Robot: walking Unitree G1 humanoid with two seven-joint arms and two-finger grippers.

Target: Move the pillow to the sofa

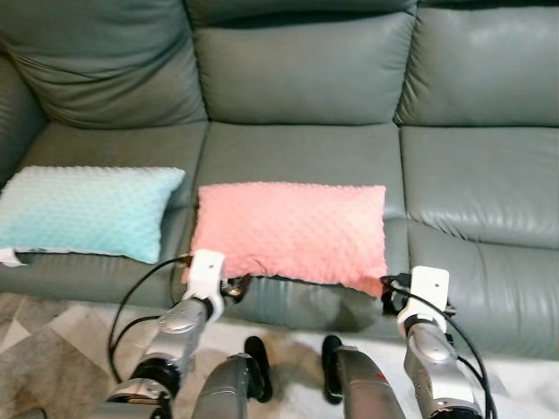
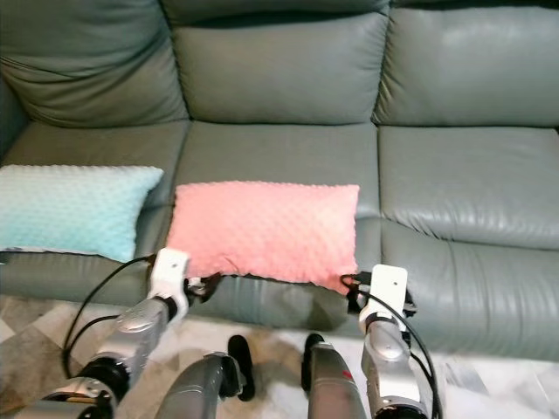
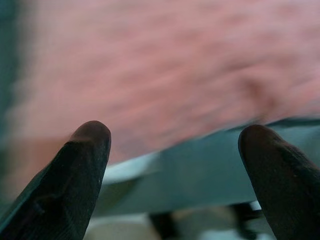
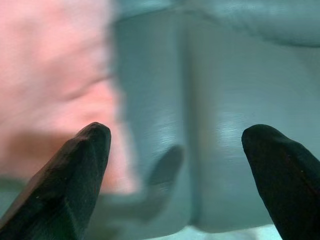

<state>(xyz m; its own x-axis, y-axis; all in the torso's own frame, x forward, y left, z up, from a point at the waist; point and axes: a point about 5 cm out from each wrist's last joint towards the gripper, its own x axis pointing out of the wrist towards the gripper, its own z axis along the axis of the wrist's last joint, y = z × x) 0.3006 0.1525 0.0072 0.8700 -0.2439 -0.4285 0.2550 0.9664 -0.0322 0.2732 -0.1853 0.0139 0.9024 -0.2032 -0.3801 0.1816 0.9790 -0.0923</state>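
Now the pink pillow (image 1: 291, 232) lies flat on the middle seat of the grey-green sofa (image 1: 306, 87), its front edge lying slightly short of the seat's front. Left gripper (image 3: 172, 150) sits at the pillow's front left corner, fingers spread, nothing between them. Right gripper (image 4: 175, 150) sits at the front right corner, fingers also spread, pillow edge just beside one finger (image 4: 75, 170). Light blue pillow (image 1: 83, 209) rests on the left seat, apart from the pink one.

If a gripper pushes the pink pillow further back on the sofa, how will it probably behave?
The pink pillow looks soft and plump, so it would likely dent before sliding. Its dotted fabric probably grips the smooth sofa somewhat. It lies flat, so rolling seems unlikely.
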